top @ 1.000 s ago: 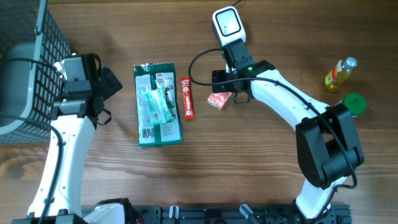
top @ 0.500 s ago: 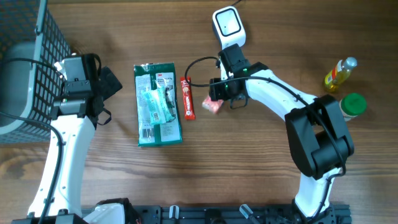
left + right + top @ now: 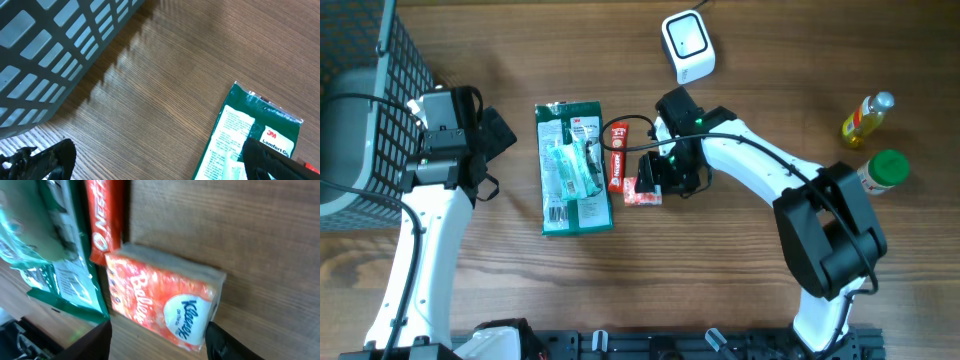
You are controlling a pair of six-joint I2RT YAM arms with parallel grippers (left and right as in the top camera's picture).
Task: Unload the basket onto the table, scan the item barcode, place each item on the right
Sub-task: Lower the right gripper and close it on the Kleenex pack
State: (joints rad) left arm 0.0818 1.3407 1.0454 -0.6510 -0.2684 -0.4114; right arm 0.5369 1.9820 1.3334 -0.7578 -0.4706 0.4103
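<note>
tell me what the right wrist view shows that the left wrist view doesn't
Only the right wrist view shows the orange Kleenex tissue pack. Only the left wrist view shows the grey plastic lattice basket. Both show the green 3M packet and the brown wooden table.
</note>
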